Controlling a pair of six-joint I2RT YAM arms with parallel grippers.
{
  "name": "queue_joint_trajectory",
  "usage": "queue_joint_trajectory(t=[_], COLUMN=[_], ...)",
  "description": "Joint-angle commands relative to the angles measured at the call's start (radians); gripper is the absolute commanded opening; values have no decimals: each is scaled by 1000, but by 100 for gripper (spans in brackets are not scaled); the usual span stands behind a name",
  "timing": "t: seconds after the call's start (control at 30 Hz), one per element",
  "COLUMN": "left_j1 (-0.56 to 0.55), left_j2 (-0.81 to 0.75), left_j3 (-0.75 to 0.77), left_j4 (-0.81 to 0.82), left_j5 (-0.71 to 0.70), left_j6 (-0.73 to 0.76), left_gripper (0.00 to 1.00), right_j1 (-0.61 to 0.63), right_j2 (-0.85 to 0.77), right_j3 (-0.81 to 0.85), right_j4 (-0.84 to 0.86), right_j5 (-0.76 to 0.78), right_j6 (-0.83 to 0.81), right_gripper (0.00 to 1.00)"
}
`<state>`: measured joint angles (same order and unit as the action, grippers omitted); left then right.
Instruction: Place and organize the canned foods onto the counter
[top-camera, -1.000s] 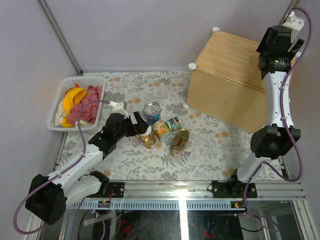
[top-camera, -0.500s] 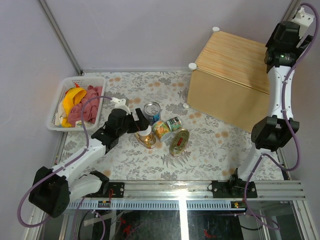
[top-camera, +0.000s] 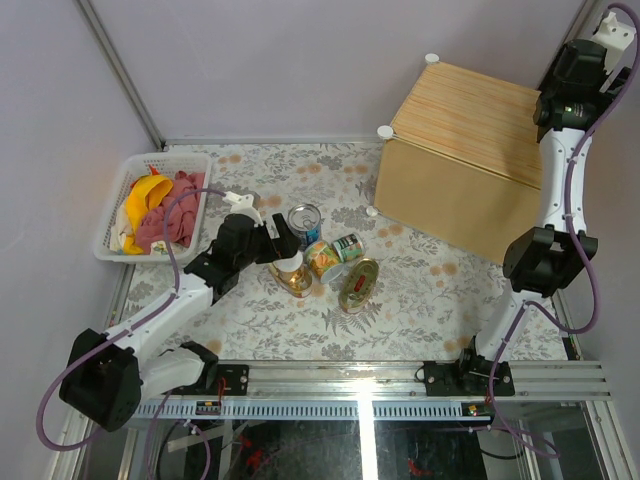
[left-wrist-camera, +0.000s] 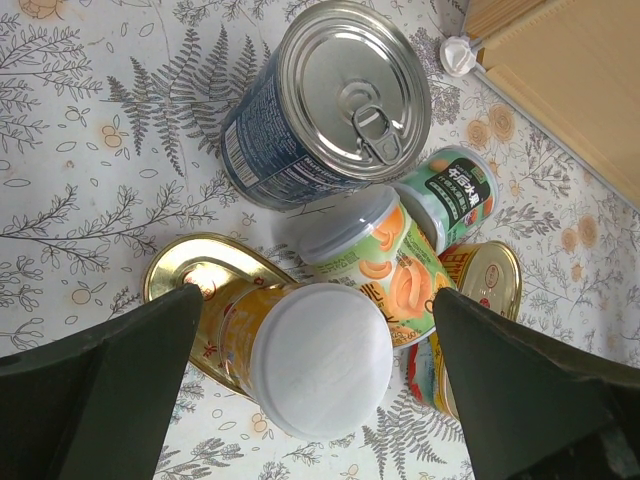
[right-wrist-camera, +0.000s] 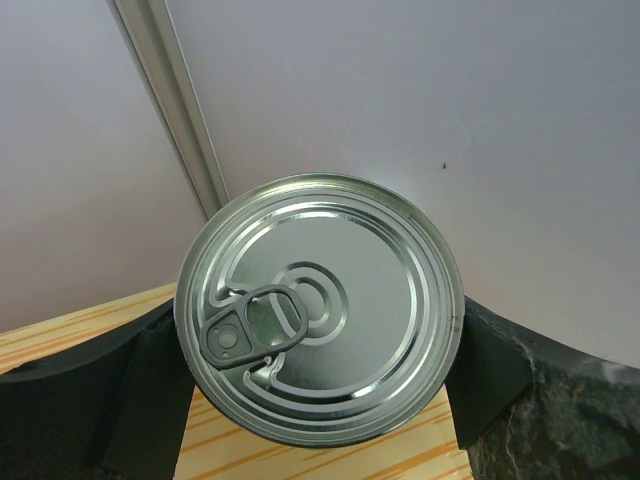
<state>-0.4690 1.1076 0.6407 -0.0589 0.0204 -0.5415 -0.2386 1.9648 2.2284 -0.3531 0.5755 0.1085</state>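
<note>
right jaws clamping silver-topped can (right-wrist-camera: 318, 310) over counter (top-camera: 470, 110), left jaws spread

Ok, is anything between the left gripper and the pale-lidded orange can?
Nothing visible. The orange can stands directly ahead of the open left gripper, on a gold tin; the peach can lies just beyond it.

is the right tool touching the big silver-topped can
Touching. The right wrist view shows the right tool shut on the silver-topped can, both fingers pressed against its sides with no gap.
</note>
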Motion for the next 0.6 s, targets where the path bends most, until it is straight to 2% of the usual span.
queue_joint_trajectory(t=[0.0,0.07,0.1,0.17,0.27,0.33,0.57], left_j1=[11,12,12,12,12,12,13], left_j2=[4,5,5,7,7,10,8], left_j3=[31,30,30,28,27,27,30], left_j4=[47,48,48,51,54,56,72], left_j5=[16,17,18,22,27,32,79], left_j6=[24,25,24,23,20,17,16], left_gripper=[100,100,100,100,100,100,100], right_j1=[-20,-20,-21,-21,-20,-19,-20], right_j2=[-3,-5,-8,-16,-14,-13,-34], right_j3=[39,33,28,12,17,16,3], right_j4=[57,57,56,57,41,29,17], right_j5=[39,26,20,2,-26,-32,-43], right_j6=[-3,0,2,10,26,38,60], right_gripper=[14,20,29,53,73,80,91])
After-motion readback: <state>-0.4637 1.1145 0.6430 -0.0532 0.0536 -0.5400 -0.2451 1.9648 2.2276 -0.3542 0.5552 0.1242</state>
